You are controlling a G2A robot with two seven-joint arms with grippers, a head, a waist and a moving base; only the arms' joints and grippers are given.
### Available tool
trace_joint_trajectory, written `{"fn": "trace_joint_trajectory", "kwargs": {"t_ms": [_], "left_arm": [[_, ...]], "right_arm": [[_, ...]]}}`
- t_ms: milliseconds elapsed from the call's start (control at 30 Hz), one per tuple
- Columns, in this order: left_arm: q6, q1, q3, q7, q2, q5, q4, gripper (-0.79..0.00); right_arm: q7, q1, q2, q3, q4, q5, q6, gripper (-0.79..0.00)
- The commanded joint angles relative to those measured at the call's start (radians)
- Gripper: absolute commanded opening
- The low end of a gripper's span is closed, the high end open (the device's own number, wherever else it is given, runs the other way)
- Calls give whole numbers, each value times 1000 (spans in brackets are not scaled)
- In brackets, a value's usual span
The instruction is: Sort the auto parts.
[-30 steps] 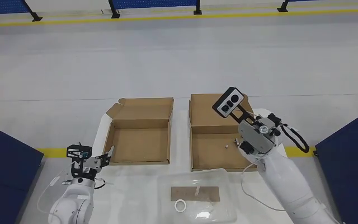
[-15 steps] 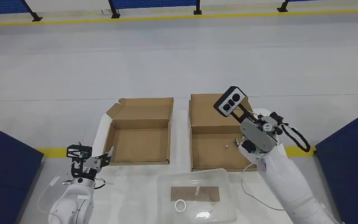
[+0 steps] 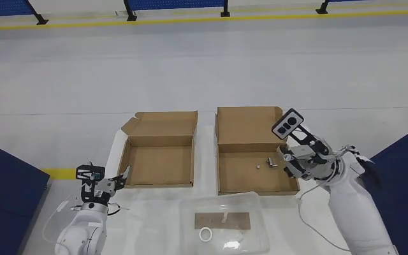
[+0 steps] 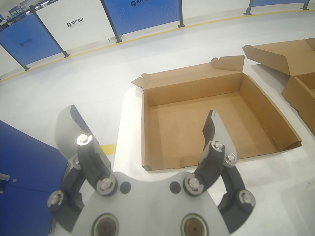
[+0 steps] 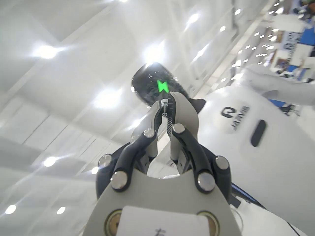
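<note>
Two open cardboard boxes lie side by side: the left box (image 3: 159,164) (image 4: 209,128) shows nothing inside, and the right box (image 3: 252,171) holds a small pale part (image 3: 257,166). Nearer me, a clear plastic tray (image 3: 255,204) holds a white ring (image 3: 205,234) and a small white piece (image 3: 224,218) on a brown sheet. My right gripper (image 3: 281,159) (image 5: 164,104) hangs at the right box's right edge, turned upward, shut on a small metal screw (image 5: 164,106). Off the left box's near left corner, my left gripper (image 3: 109,182) (image 4: 141,112) stands open with nothing between its fingers.
The white table (image 3: 159,201) ends just left of the left box. Blue panels (image 3: 16,191) stand beside the table on both sides. Both boxes' lids (image 3: 164,121) are folded back on the far side. Bare floor lies beyond.
My right arm has swung to the right, from over the right box to its right edge, and its wrist has turned. The left arm has not moved.
</note>
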Motion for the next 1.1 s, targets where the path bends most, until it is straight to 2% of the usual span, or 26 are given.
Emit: {"fn": "trace_joint_trajectory", "kwargs": {"t_ms": [0, 233, 500, 533, 800, 1067], "left_arm": [[0, 0, 0, 0, 0, 0, 0, 0], [0, 0, 0, 0, 0, 0, 0, 0], [0, 0, 0, 0, 0, 0, 0, 0], [0, 0, 0, 0, 0, 0, 0, 0], [0, 0, 0, 0, 0, 0, 0, 0], [0, 0, 0, 0, 0, 0, 0, 0]], "right_arm": [[19, -51, 11, 47, -4, -98, 16, -785], [87, -186, 43, 153, -23, -355, -8, -785], [81, -186, 43, 152, -27, -358, -10, -785], [61, -181, 46, 150, -44, -396, -7, -785], [-34, -36, 84, 114, -30, -702, 122, -785], [-79, 148, 145, -75, 44, -952, 166, -785]]}}
